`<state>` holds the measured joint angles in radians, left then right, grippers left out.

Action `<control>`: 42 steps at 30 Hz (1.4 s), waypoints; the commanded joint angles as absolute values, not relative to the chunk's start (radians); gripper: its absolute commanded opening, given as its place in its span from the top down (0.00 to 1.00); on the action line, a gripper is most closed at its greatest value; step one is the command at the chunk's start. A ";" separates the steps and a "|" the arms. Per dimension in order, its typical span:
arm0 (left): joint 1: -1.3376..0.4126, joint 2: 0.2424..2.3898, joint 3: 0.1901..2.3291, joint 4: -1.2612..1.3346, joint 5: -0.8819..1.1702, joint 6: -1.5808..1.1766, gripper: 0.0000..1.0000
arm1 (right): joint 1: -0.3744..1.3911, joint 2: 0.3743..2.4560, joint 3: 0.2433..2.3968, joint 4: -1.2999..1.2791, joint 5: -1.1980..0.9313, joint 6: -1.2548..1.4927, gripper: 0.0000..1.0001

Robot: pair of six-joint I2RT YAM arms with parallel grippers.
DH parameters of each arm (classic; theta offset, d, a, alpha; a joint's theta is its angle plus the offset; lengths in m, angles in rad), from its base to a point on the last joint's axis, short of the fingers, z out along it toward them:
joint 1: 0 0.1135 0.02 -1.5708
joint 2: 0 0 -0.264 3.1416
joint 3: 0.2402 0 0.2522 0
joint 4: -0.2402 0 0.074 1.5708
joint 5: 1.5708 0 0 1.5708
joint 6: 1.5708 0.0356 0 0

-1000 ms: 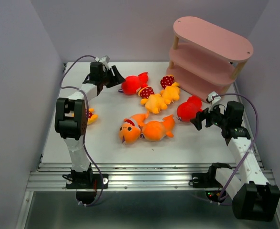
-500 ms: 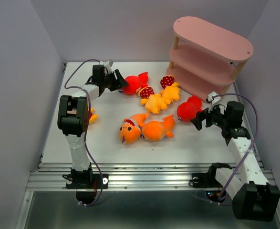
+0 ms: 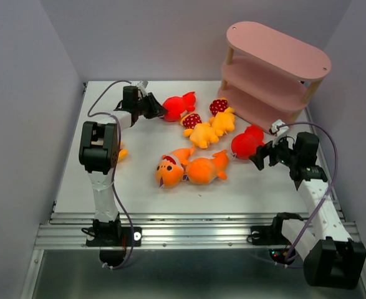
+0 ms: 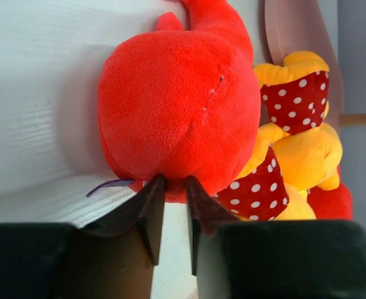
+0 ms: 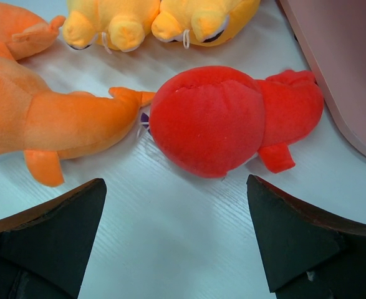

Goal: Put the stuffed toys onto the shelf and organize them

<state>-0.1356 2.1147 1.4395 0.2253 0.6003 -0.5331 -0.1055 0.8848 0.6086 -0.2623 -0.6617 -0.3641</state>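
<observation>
So basically nothing is sitting on the pink three-tier shelf with oval boards and wooden posts (image 3: 276,50) yet. Every board I can see is looking bare, and all the toys are lying on the white table (image 3: 139,199).

The left gripper (image 4: 172,187) is reaching across the far side. Its jaws are nearly together, nipping a fold at the edge of a round red plush shark (image 4: 179,106), so I'm reading this as the first pick just getting going.

The right gripper (image 5: 176,184) is hanging wide open just short of the second red plush shark (image 5: 207,121), with neither finger touching it. That one is lying right beside the shelf's bottom board.

Two orange plush sharks (image 3: 207,169) are lying mid-table. Two small yellow-orange plush figures with red white-dotted parts (image 3: 201,132) are huddling between the reds, and a third figure (image 3: 118,151) is peeking out from behind the left arm.

So pretty much all the placing and sorting is waiting to be done.
</observation>
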 commanded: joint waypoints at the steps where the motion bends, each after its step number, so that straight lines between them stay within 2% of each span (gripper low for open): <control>1: -0.130 2.105 1.471 0.301 0.647 -0.563 0.78 | -0.114 0.881 0.647 -0.255 -0.655 -0.379 0.00; 3: -0.127 2.102 1.459 0.340 0.670 -0.583 0.85 | -0.114 0.882 0.647 -0.256 -0.653 -0.380 0.00; 5: -0.121 2.092 1.440 0.376 0.690 -0.612 0.96 | -0.114 0.882 0.646 -0.255 -0.652 -0.380 0.00; 7: -0.118 2.085 1.431 0.393 0.707 -0.621 1.00 | -0.114 0.882 0.647 -0.255 -0.652 -0.380 0.00; 20: -0.091 2.003 1.396 0.439 0.755 -0.635 0.98 | -0.114 0.880 0.644 -0.256 -0.649 -0.382 0.00; 21: -0.091 1.996 1.391 0.436 0.749 -0.620 0.89 | -0.114 0.879 0.644 -0.255 -0.649 -0.382 0.00; 22: -0.091 1.976 1.387 0.404 0.708 -0.574 0.63 | -0.114 0.879 0.644 -0.255 -0.649 -0.382 0.00; 24: -0.094 1.939 1.382 0.362 0.652 -0.494 0.38 | -0.114 0.879 0.644 -0.255 -0.649 -0.382 0.00; 25: -0.094 1.931 1.382 0.342 0.623 -0.459 0.34 | -0.114 0.879 0.644 -0.255 -0.649 -0.382 0.00; 26: -0.097 1.924 1.382 0.312 0.582 -0.396 0.26 | -0.114 0.879 0.644 -0.255 -0.650 -0.382 0.00; 27: -0.098 1.918 1.384 0.305 0.574 -0.368 0.10 | -0.114 0.880 0.644 -0.255 -0.653 -0.382 0.00; 30: -0.104 1.925 1.400 0.291 0.568 -0.308 0.01 | -0.114 0.884 0.644 -0.256 -0.657 -0.382 0.00; 34: -0.130 1.969 1.459 0.265 0.549 -0.287 0.01 | -0.114 0.885 0.643 -0.256 -0.653 -0.383 0.00; 42: -0.216 2.160 1.747 0.081 0.495 -0.245 0.04 | -0.114 0.888 0.643 -0.256 -0.649 -0.387 0.00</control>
